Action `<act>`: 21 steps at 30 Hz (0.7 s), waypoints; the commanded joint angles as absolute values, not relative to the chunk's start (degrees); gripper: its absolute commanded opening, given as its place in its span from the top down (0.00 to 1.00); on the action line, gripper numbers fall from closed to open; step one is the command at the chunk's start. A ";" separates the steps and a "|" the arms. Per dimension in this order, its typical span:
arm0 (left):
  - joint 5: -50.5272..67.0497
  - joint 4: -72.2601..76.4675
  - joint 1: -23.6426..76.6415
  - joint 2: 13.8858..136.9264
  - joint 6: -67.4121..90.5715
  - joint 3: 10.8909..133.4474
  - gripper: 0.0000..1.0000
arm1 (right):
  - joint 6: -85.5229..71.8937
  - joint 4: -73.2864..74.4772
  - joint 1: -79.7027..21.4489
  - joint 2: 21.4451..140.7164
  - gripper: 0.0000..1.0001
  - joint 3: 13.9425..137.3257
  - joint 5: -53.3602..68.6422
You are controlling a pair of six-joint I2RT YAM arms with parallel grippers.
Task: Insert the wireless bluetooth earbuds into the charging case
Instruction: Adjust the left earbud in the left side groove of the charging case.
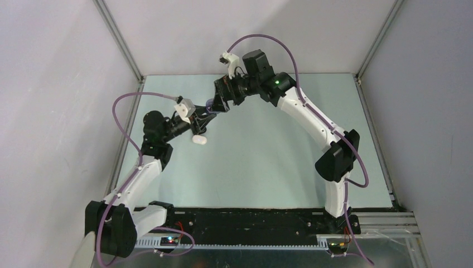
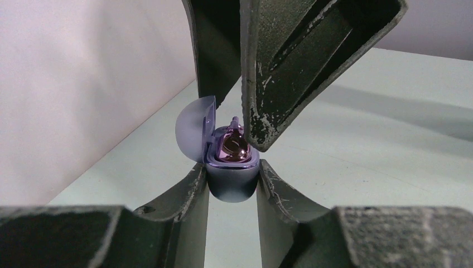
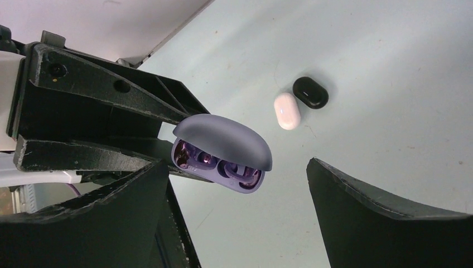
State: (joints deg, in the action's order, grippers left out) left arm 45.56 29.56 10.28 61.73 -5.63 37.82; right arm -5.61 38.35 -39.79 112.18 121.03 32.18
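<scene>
A: Left gripper (image 2: 231, 167) fills the foreground. What's around it?
B: White case (image 3: 287, 110) and black case (image 3: 310, 92), side by side on the table (image 3: 390, 67).
A: Grippers?
B: Left gripper clamps the purple charging case (image 2: 231, 188), lid (image 2: 195, 128) open. Right gripper (image 3: 235, 163) is spread wide, empty, straddling it.
A: Earbud?
B: Purple earbud (image 2: 233, 146) sits inside the case, a right finger (image 2: 262, 131) just beside it.
</scene>
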 commanded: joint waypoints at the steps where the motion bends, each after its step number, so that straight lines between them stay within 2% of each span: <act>1: 45.22 31.15 10.85 60.39 -7.20 38.84 1.00 | -6.25 38.73 -40.11 111.62 0.01 123.07 29.46; 21: 45.95 30.26 11.08 60.21 -9.16 39.02 1.00 | -5.30 40.90 -40.83 113.12 0.03 123.45 25.95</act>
